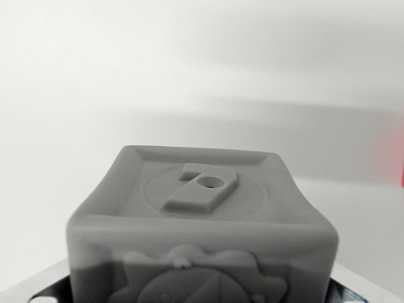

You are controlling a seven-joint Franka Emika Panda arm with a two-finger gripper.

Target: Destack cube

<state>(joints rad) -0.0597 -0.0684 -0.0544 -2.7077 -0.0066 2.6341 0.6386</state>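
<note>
Wrist view: a grey cube point(202, 233) with a raised numeral on its top face fills the lower centre, hiding the gripper, so whether the claw is apart or closed cannot be told. Behind lies a pale, blurred surface point(189, 76), with a red blur point(392, 158) at the wrist view's right edge.

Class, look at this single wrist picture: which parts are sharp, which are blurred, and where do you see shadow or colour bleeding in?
Wrist view: the grey cube is sharp on its top face, softer on its near face; the white background is blurred, with a soft grey shadow band behind the cube; an unfocused red smear bleeds in at the wrist view's right edge.
</note>
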